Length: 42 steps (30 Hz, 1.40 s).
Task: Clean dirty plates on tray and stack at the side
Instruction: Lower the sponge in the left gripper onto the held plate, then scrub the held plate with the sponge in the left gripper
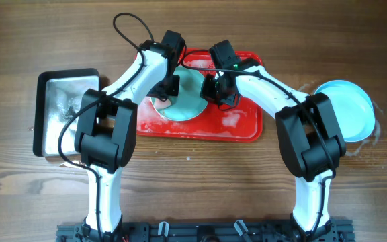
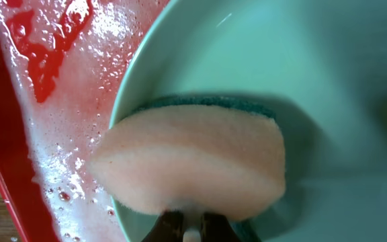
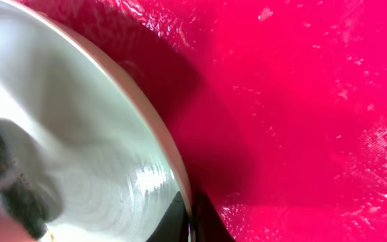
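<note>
On tray (image 1: 244, 128), right claw (image 3: 192, 216) pinches plate (image 3: 93, 148) rim, left claw (image 2: 192, 232) clamps sponge (image 2: 193, 168).

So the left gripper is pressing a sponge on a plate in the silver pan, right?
Not quite: the plate sits on the red tray, not in the silver pan, as the overhead view shows. The left gripper does press a sponge on it.

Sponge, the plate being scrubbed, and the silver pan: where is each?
sponge (image 2: 193, 168): left wrist view, pink foam face.
scrubbed plate (image 1: 190, 102): overhead view, bare middle.
pan (image 1: 59, 101): overhead view, wet floor.
</note>
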Each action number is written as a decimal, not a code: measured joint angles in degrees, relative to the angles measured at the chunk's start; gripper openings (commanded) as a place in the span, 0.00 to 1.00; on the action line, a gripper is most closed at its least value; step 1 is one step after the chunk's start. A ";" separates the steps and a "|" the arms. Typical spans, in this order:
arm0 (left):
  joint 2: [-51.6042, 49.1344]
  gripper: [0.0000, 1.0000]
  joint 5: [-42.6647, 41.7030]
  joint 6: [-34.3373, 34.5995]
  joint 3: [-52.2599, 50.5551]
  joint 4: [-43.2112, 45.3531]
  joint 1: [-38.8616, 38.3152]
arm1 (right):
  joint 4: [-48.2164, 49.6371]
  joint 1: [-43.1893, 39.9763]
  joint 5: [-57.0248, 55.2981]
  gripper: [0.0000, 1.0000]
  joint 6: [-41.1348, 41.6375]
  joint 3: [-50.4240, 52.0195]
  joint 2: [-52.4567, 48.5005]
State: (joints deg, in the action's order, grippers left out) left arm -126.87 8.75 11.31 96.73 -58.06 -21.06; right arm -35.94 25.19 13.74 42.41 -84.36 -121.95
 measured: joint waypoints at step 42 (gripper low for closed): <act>-0.72 0.04 1.27 5.60 0.28 10.03 2.10 | 0.63 -0.20 0.17 0.04 0.46 -0.02 -0.15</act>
State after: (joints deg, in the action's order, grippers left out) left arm -127.59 10.02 16.91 97.01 -48.03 -18.96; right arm -35.31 24.99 13.91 42.87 -84.38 -122.10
